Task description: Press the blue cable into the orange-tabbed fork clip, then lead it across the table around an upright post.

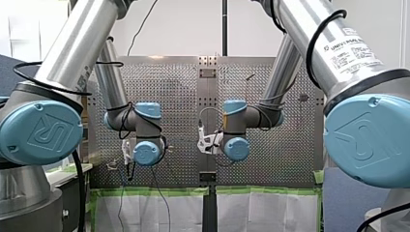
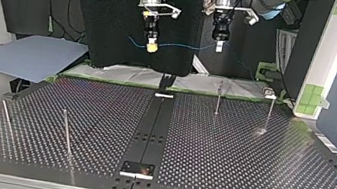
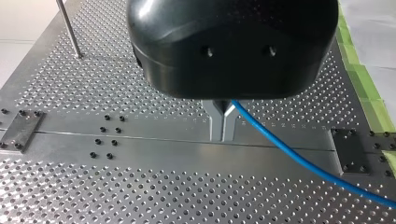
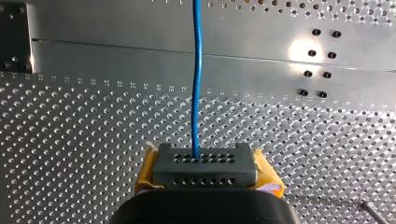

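In the top view the thin blue cable (image 2: 184, 45) hangs in the air between my two grippers, high above the table's far edge. My right gripper (image 2: 151, 46), with yellow pads, is shut on it at the view's left. My left gripper (image 2: 219, 46) is shut on it to the right. In the left wrist view the metal fingers (image 3: 222, 135) are pinched together, and the blue cable (image 3: 299, 158) runs out beside them. In the right wrist view the cable (image 4: 197, 70) leaves the shut pads (image 4: 204, 161) straight ahead. No orange-tabbed clip shows in any view.
Upright posts stand on the perforated table (image 2: 247, 162): two thin ones (image 2: 218, 98) (image 2: 270, 112) at the top view's far right and two (image 2: 66, 132) (image 2: 6, 118) at its near left. A dark rail (image 2: 151, 127) runs down the middle. A grey sheet (image 2: 30, 56) lies off the far-left corner.
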